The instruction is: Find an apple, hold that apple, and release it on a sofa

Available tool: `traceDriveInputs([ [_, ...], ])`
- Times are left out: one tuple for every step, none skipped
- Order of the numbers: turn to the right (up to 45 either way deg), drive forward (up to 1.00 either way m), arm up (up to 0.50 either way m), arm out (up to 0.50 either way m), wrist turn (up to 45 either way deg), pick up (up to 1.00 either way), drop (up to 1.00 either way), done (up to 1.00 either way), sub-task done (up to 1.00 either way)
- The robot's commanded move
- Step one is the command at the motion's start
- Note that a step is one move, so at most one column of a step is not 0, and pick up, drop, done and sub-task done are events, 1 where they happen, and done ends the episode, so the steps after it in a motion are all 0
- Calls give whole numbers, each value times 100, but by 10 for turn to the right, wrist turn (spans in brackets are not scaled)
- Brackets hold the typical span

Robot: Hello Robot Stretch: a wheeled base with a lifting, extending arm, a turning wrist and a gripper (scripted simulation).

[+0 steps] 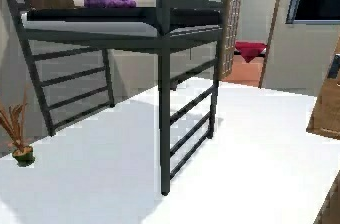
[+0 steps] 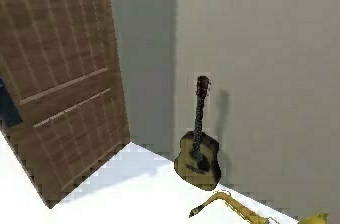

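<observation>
Where white floor (image 1: pixel 263 150) spreads ahead, a dark bed frame (image 1: pixel 164 110) stands nearest, a potted plant (image 1: pixel 11 122) at the forward view's left, a doorway (image 1: pixel 246 55) beyond. In the arm side view a brass horn (image 2: pixel 240 207) lies on the floor, a guitar (image 2: pixel 200 158) leans on the wall (image 2: pixel 288 80) behind, beside a wooden door (image 2: pixel 63 95). Neither the jaws' state nor the apple's place can be told.

No text, label, brand, number or sign can be read in either view. The wooden door (image 2: pixel 63 100), its dark handle plate (image 2: pixel 0 100), the guitar (image 2: pixel 200 158) against the wall and the dark bed frame (image 1: pixel 164 110) bear no print that can be made out.
</observation>
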Motion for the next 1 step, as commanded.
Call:
traceDriveInputs([
  [210, 0, 0, 0, 0, 0, 0, 0, 0],
])
